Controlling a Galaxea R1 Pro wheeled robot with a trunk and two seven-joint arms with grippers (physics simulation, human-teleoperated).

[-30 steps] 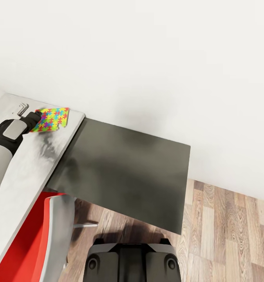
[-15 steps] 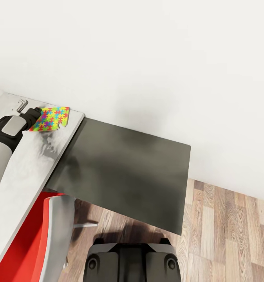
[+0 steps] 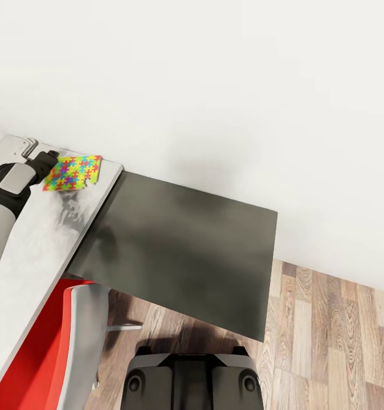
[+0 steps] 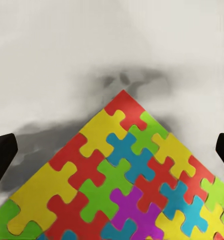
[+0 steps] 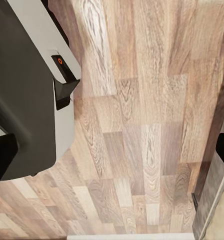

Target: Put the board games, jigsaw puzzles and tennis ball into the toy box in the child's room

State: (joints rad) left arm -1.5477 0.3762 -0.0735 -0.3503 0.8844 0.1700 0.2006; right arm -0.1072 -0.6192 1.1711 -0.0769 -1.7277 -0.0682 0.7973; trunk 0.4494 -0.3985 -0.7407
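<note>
Left hand (image 3: 50, 161) at the near-left corner of one jigsaw puzzle (image 3: 73, 172), low over the pale desk (image 3: 38, 239). In the left wrist view the finger tips (image 4: 2, 162) stand far apart at either side, and the puzzle (image 4: 124, 182) runs in between them, one corner pointing straight ahead. Wide open, nothing gripped so far as shows. Whether the fingers touch the puzzle cannot be told.

Right hand: finger tips (image 5: 1, 160) also spread wide, empty, hanging over the wood-plank floor (image 5: 141, 125) beside the robot's grey base.

Progress: judged early or midway. This puzzle still lies flat on the desk, not in the toy box. Toy box, board games, tennis ball and the second puzzle not seen, so their count is unknown. Left to do here: grasp, lift, carry to the box.

Puzzle itself: thin flat square of interlocked yellow, red, green, blue and purple pieces, edge slightly notched on the side away from the hand. A thin sheet lying flush likely gives little to pinch.
</note>
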